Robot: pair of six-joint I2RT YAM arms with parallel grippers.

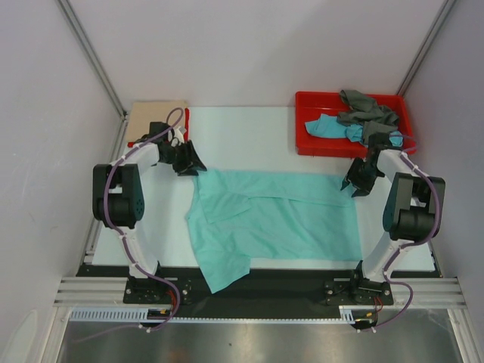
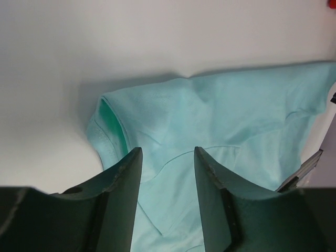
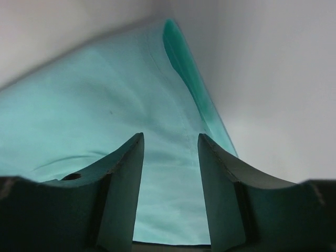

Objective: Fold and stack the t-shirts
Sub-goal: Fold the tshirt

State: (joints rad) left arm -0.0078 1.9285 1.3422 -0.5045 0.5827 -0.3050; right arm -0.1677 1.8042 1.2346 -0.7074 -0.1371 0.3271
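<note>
**newbie_op:** Where are my grippers right now? Holding anything?

**benchrat:** Nope, both empty. Your left gripper (image 1: 185, 160) has its jaws parted to a medium gap. In its wrist view (image 2: 168, 152) the fingers sit over a rounded corner of the mint-green t-shirt (image 2: 220, 121), with nothing pinched between them. Your right gripper (image 1: 355, 184) is the same deal. Its jaws are apart and hang over the shirt's other far corner (image 3: 94, 121), where the hem runs off to the right of the fingers. I can't tell from either wrist view whether the tips touch the cloth.

**newbie_op:** And the shirt itself?

**benchrat:** The mint-green t-shirt (image 1: 272, 219) is spread across the middle of the white table (image 1: 249, 136), between your two arms and a bit rumpled. One flap at the near left spills over the table's edge onto the black base strip (image 1: 265, 283) that your arms are bolted to.

**newbie_op:** What about the rest?

**benchrat:** The red tray (image 1: 310, 98) is in the far right corner, just behind your right gripper. A grey t-shirt (image 1: 367, 106) is bunched up in it, and a turquoise-blue t-shirt (image 1: 325, 127) is crumpled beside and under it. In the far left corner there's a beige board (image 1: 155, 121) lying flat, just behind your left gripper. You've got plain pale walls (image 1: 249, 45) on three sides with metal frame posts (image 1: 91, 53) in the corners, and a metal rail (image 1: 257, 291) along the near edge.
</note>
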